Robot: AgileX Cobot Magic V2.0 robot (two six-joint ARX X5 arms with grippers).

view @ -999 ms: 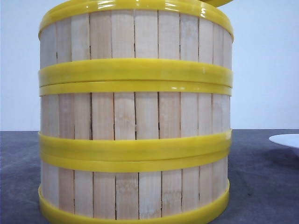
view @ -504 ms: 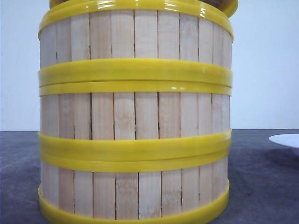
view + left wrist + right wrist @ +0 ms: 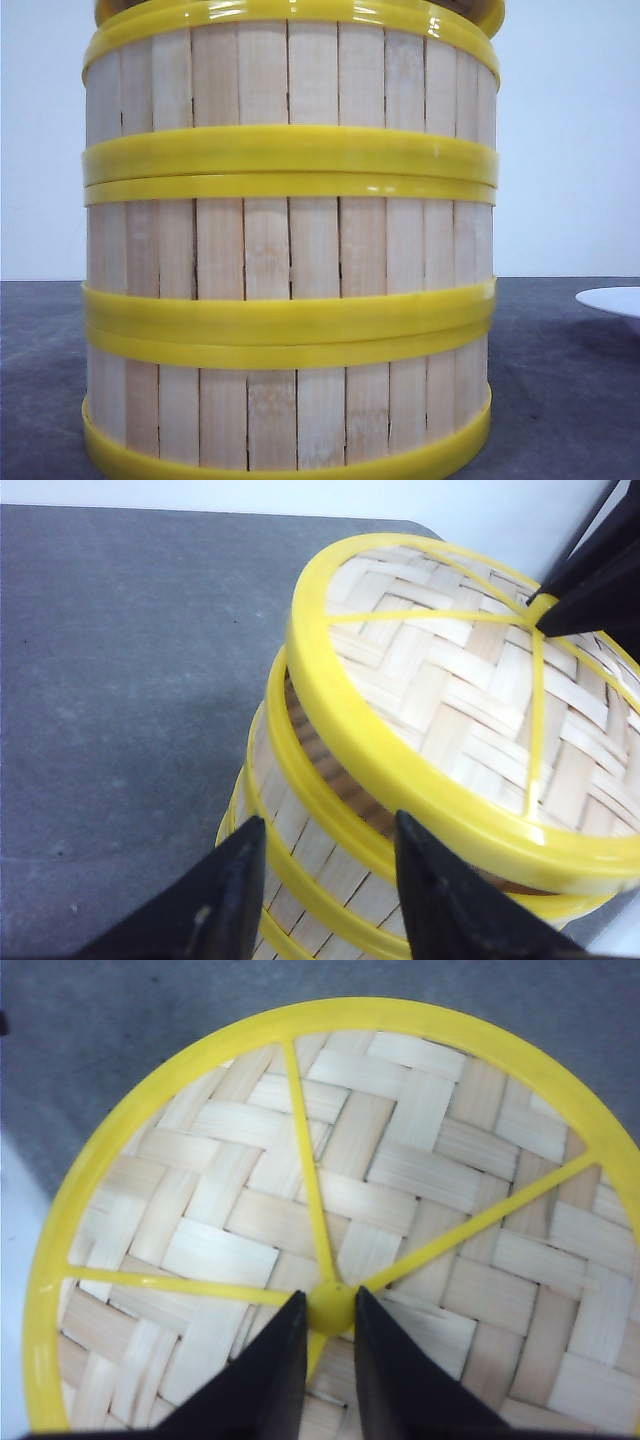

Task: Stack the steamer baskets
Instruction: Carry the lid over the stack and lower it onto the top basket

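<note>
Bamboo steamer baskets (image 3: 290,250) stand stacked three high on the counter (image 3: 120,680). Right claw (image 3: 328,1332) pinches the lid (image 3: 330,1210) by its centre knob, seating it level. Left claw (image 3: 330,875) hangs wide, empty.

The right hand (image 3: 327,1332) pinches the yellow knob (image 3: 331,1308) at the woven lid's (image 3: 300,1210) centre. Grey counter (image 3: 120,1020) lies beyond the rim.

Three steamer baskets (image 3: 290,250) stand stacked upright in one straight column on the desk (image 3: 560,380). Each has pale vertical bamboo slats between glossy yellow rims; the rims of neighbouring baskets touch, making double yellow bands. The column fills the front view.
</note>
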